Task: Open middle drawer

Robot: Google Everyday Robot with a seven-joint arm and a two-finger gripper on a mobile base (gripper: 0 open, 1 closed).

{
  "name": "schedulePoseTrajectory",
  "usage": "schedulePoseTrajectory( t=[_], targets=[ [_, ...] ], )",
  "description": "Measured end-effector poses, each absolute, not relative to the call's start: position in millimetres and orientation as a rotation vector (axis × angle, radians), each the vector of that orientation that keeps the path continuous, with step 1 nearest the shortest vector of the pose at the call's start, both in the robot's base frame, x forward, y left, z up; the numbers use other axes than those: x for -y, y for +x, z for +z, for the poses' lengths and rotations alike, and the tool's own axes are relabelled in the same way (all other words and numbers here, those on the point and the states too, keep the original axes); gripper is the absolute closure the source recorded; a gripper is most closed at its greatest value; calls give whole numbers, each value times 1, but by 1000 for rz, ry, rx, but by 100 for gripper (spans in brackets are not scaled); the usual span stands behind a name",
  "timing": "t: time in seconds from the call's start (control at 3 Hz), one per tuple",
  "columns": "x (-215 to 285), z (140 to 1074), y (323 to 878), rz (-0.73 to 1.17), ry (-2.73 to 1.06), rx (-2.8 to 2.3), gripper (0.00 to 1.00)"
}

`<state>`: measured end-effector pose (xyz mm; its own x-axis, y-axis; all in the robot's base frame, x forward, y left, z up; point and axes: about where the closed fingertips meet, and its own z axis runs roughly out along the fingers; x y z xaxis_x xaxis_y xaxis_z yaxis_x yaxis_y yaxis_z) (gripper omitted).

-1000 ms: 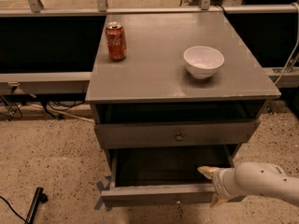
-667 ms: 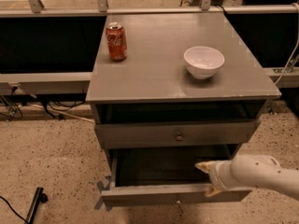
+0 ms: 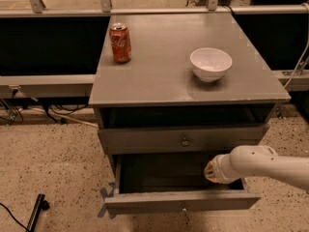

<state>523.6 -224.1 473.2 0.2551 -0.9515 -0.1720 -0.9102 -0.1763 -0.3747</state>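
Observation:
The middle drawer [image 3: 182, 201] is the grey drawer with a small round knob, pulled out from the cabinet so its dark inside shows. Above it a shut drawer [image 3: 185, 141] with an identical knob sits under a dark gap below the top. The lowest drawer is hidden beneath the open one. My gripper [image 3: 211, 171] is at the end of the white arm that comes in from the right. It hangs over the right part of the open drawer's inside, just behind its front panel.
On the grey cabinet top [image 3: 159, 76] stand a red cola can [image 3: 120, 43] at the back left and a white bowl [image 3: 210, 64] at the right. A black object [image 3: 36, 211] and cables lie on the speckled floor at the left. Dark counters flank the cabinet.
My gripper has moved further back over the open drawer. The drawer has stayed pulled out the same distance.

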Motion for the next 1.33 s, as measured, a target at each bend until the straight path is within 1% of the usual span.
schedulePoseTrajectory(
  t=[0.33,1.0,1.33],
  targets=[
    [232,447,541,-99,-2090,-1743,99],
    [264,372,556,47,-2033,-1896,100],
    [266,358,541,166,-2041,-1936,100]
  ],
)
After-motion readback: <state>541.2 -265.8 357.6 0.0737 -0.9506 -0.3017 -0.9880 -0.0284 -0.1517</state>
